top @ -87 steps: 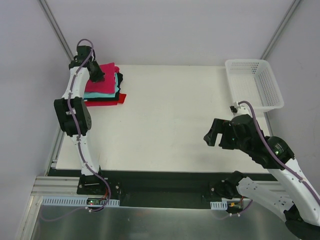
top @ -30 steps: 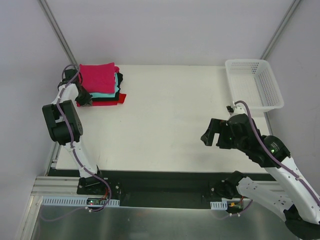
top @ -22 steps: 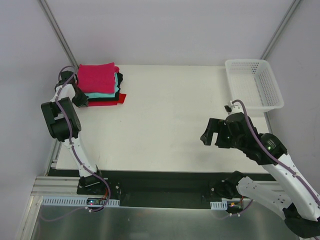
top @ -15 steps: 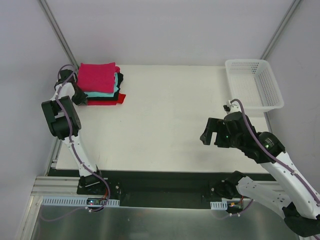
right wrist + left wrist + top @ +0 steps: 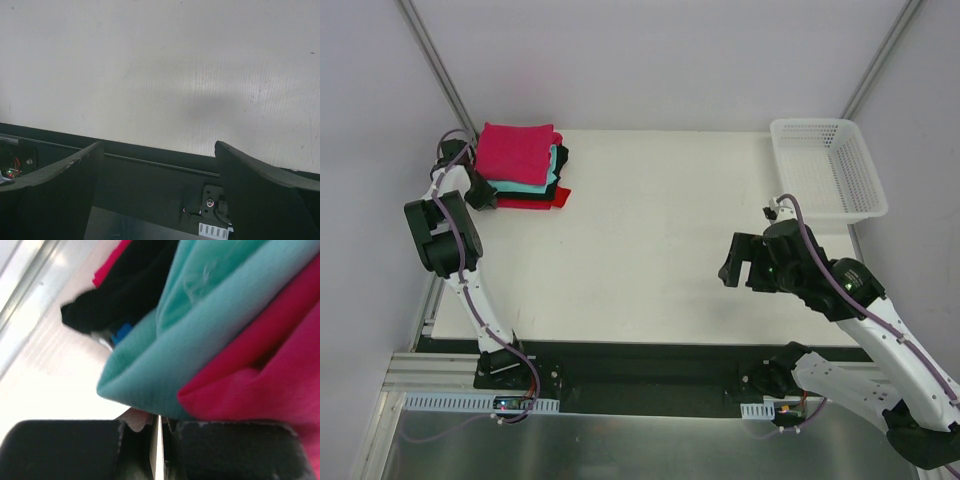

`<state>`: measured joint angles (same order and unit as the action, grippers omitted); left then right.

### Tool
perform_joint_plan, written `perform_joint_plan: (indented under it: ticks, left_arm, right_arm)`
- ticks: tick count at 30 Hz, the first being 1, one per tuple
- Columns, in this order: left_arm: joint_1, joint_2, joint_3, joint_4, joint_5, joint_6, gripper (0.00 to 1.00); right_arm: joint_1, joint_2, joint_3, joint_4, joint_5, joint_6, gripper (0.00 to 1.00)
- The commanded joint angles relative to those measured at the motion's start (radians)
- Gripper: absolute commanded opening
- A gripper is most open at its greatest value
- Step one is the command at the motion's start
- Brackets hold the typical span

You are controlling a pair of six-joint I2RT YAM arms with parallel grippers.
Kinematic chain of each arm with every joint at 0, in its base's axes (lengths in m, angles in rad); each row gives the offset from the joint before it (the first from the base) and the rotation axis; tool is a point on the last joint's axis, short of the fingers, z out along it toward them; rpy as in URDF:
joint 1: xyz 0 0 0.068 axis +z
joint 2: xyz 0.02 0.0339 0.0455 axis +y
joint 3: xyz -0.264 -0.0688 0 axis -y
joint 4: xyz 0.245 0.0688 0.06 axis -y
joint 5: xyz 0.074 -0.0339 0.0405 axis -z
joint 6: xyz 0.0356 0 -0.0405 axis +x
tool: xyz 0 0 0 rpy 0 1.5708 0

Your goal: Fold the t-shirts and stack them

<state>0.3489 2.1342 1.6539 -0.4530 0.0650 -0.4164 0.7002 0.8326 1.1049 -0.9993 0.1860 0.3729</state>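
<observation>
at the far left corner of the table [image 5: 650,220] sits the pile: the pink t-shirt [image 5: 515,153] on top, the teal t-shirt [image 5: 532,187] under it, then the black t-shirt [image 5: 542,195] and the red t-shirt [image 5: 548,204] at the bottom. the left pincer [image 5: 480,192] is clenched, with nothing between its tips that i can see, and it is tucked against the pile's left side. its own camera shows the left pincer [image 5: 157,440] just under the rolled teal fold [image 5: 200,340], pink cloth [image 5: 270,370] beside it.

the right pincer [image 5: 738,272] hangs released and empty over bare table, well apart from the pile and the basket [image 5: 810,121].

the job looks nearly finished; the step seems to be squaring the pile. to do that well, press low and flat with the shut tips so all four layers shift together. a push at the teal fold alone would likely slide it out from under the pink top. keep the tips closed so no hem snags, and pull away sideways, not upward.
</observation>
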Motion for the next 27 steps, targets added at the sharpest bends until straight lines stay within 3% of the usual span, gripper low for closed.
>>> perform_joint_plan:
  ticks: [1, 9, 16, 18, 19, 20, 24, 27]
  left_arm:
    - [-0.043, -0.144, -0.051, 0.016, 0.038, -0.03, 0.0]
    - [-0.252, -0.289, -0.042, 0.005, 0.027, -0.051, 0.0]
    - [-0.408, -0.375, -0.066, -0.004, 0.117, -0.104, 0.01]
    - [-0.477, -0.392, -0.062, -0.016, 0.162, -0.079, 0.4]
    - [-0.507, -0.399, -0.066, -0.041, 0.16, -0.065, 0.77]
    - [-0.528, -0.408, -0.078, -0.044, 0.167, -0.059, 0.99]
    - [-0.649, -0.465, -0.213, -0.056, 0.217, -0.09, 0.99]
    - [-0.758, -0.487, -0.27, -0.053, 0.138, -0.055, 0.99]
  right_arm:
    - [-0.004, 0.002, 0.013, 0.028, -0.011, -0.003, 0.96]
    - [-0.002, -0.004, 0.01, 0.044, -0.026, 0.004, 0.96]
    - [-0.004, 0.006, 0.009, 0.051, 0.018, -0.032, 0.96]
    - [-0.004, 0.036, 0.013, 0.073, 0.033, -0.052, 0.96]
    - [-0.004, 0.051, 0.022, 0.077, 0.033, -0.058, 0.96]
    - [-0.004, 0.069, 0.032, 0.083, 0.041, -0.061, 0.96]
    - [-0.002, 0.193, 0.102, 0.071, 0.087, -0.092, 0.96]
    - [-0.011, 0.243, 0.141, 0.06, 0.177, -0.127, 0.96]
